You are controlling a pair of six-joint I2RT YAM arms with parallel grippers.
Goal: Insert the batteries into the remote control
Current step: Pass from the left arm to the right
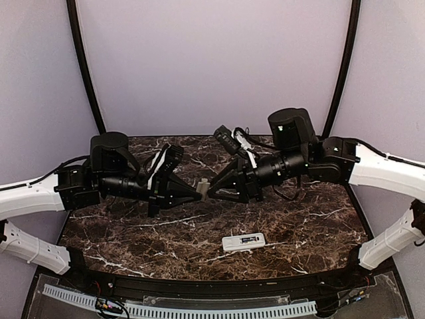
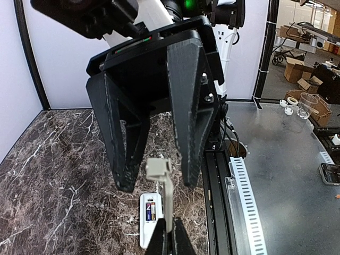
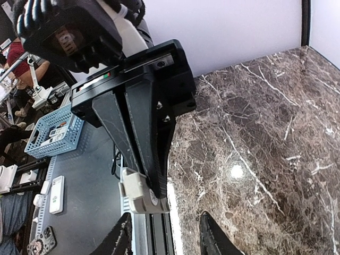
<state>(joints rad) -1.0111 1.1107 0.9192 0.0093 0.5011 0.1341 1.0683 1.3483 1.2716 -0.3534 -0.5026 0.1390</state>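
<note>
The white remote control lies on its face on the marble table near the front edge, its bay open. Two batteries sit side by side in that bay. Above the table's middle the two arms meet tip to tip. My left gripper is shut on a small flat white cover piece, which it holds upright by its lower end. In the right wrist view the same cover piece shows in the left gripper's tips. My right gripper is still open but closing on the cover, touching nothing.
A white slotted cable duct and a black rail run along the table's front edge. Purple walls close off the back and sides. A blue basket stands on the grey bench beyond the table.
</note>
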